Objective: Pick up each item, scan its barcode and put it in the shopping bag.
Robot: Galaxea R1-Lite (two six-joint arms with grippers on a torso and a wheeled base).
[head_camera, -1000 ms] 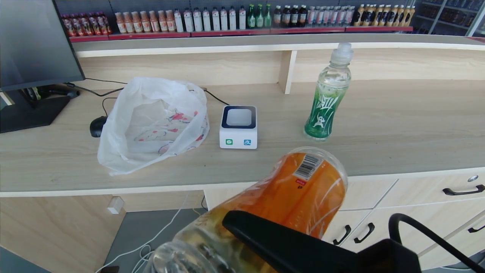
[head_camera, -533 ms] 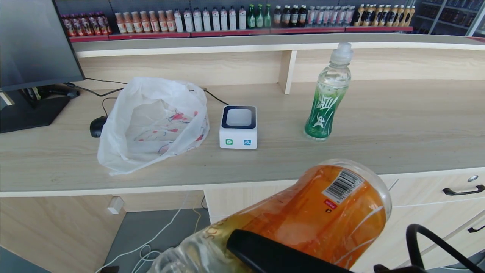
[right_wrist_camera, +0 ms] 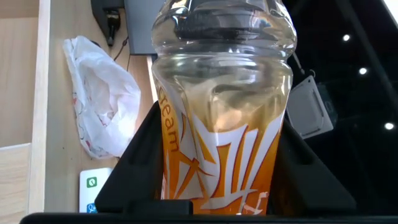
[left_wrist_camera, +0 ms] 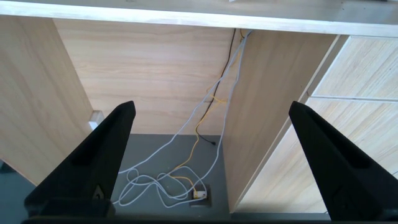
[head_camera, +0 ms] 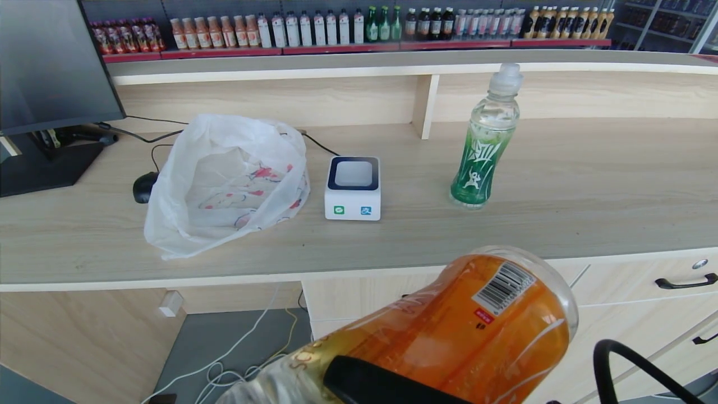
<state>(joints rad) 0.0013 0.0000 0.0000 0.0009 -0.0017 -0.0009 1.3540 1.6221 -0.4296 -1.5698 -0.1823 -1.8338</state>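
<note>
An orange drink bottle (head_camera: 449, 331) lies tilted in my right gripper (head_camera: 387, 384), held close under the head camera in front of the counter, its base and barcode (head_camera: 503, 287) turned up. In the right wrist view the same orange bottle (right_wrist_camera: 224, 124) sits between the black fingers (right_wrist_camera: 134, 168). A white scanner box (head_camera: 353, 188) stands mid-counter. A white shopping bag (head_camera: 224, 179) lies open to its left. A green bottle (head_camera: 486, 140) stands upright to its right. My left gripper (left_wrist_camera: 211, 162) hangs open in front of the counter, over floor cables.
A monitor (head_camera: 50, 73) and a black mouse (head_camera: 145, 186) sit at the counter's left. A raised shelf ledge (head_camera: 392, 70) runs behind the counter, with drink shelves beyond. Drawers (head_camera: 645, 297) with black handles are below on the right.
The orange bottle has shifted right and nearer the camera, then dropped slightly lower in the picture. Bag, scanner and green bottle stayed put.
</note>
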